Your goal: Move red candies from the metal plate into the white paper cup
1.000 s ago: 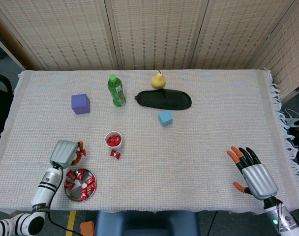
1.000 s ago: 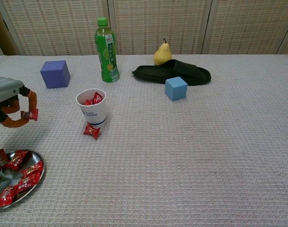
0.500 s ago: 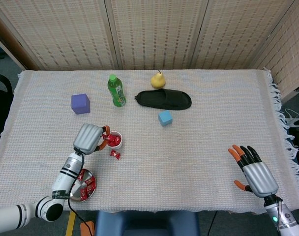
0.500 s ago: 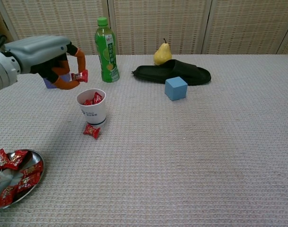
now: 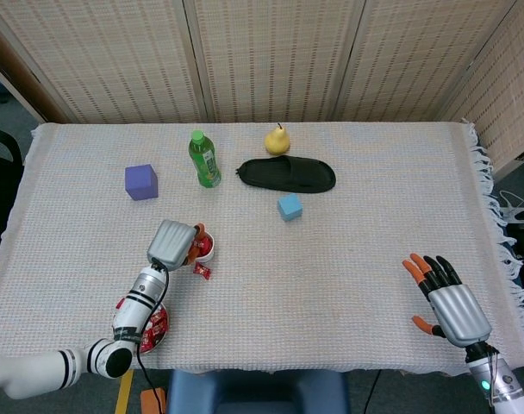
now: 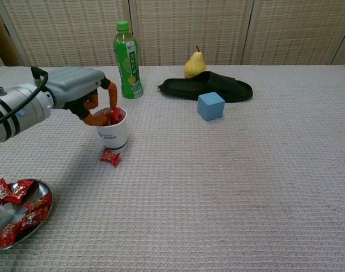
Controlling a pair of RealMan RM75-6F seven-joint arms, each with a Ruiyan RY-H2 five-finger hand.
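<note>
Change: since the earlier frames the left hand has been travelling from above the metal plate across to the white paper cup, carrying a red candy; the right hand has been staying almost where it was.
Left hand: it is hovering over the cup's mouth, orange-tipped fingers curling down into the opening; a red candy is showing right at the fingertips, but whether it is being pinched or is already lying in the cup I cannot tell.
Right hand: it is resting open near the table's front right edge, fingers spread and holding nothing; only the head view is showing it.
White paper cup: it is standing upright, left of centre, with red candies showing inside; in the head view the left hand is partly covering it.
Loose candy: one red candy is lying on the cloth, just in front of the cup's base.
Metal plate: it is sitting at the front left edge, still holding several red candies; in the head view the left forearm is crossing over it.
Other things: a green bottle, purple cube, pear, black slipper and blue cube are sitting further back on the woven tablecloth.
</note>
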